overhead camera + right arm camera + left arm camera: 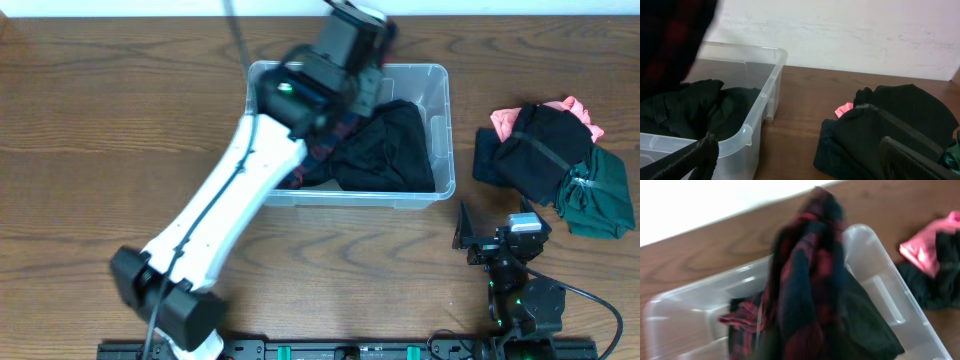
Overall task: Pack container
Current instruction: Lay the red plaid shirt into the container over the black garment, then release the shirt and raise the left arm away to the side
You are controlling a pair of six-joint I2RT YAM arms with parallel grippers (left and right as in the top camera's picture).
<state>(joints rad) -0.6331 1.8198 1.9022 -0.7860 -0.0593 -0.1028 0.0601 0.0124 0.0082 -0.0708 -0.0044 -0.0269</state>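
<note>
The container (443, 120) is a clear plastic bin at the back middle of the table. A black garment (395, 150) lies in it. My left gripper (358, 30) is over the bin's far edge, letting go of a red-and-dark plaid garment (335, 125) that hangs down into the bin. In the left wrist view the plaid garment (805, 280) fills the middle and hides the fingers, above the container (685, 310) and the black garment (865, 320). My right gripper (500, 235) is open and empty near the front right, and its spread fingers (800, 165) face the back of the table.
A pile of folded clothes (550, 150) lies to the right of the bin: black pieces, a pink one (575, 105) and a dark green one (600, 195). The pile also shows in the right wrist view (890, 125). A white wall runs behind the table.
</note>
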